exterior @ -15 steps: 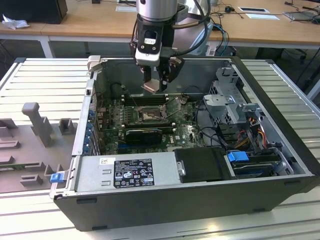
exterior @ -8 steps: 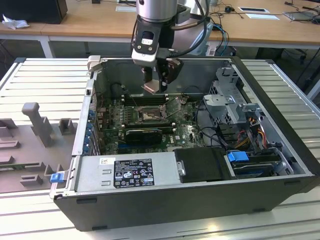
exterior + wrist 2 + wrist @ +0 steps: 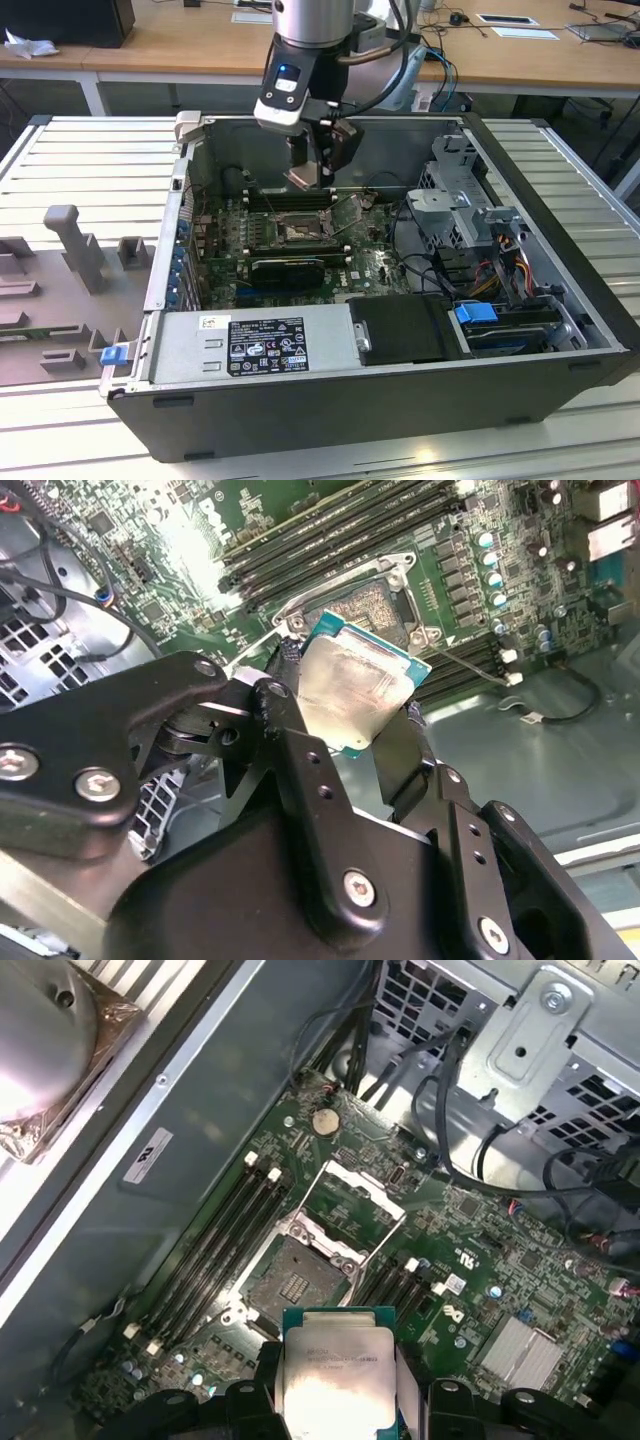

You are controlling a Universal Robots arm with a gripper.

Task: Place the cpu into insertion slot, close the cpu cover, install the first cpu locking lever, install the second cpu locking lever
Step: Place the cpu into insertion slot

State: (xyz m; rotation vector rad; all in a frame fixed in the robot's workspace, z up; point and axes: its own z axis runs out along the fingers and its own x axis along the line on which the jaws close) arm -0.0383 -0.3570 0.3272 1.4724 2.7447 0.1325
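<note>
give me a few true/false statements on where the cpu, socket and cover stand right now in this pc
1. The gripper grips the cpu between its fingers. True.
2. The cpu is seated in the socket. False: it is held in the air over the board, and the socket is empty.
3. The cpu cover is shut over the socket. False: it is swung open, standing beside the socket.
4. The computer case lies on its side with its open side up. True.
</note>
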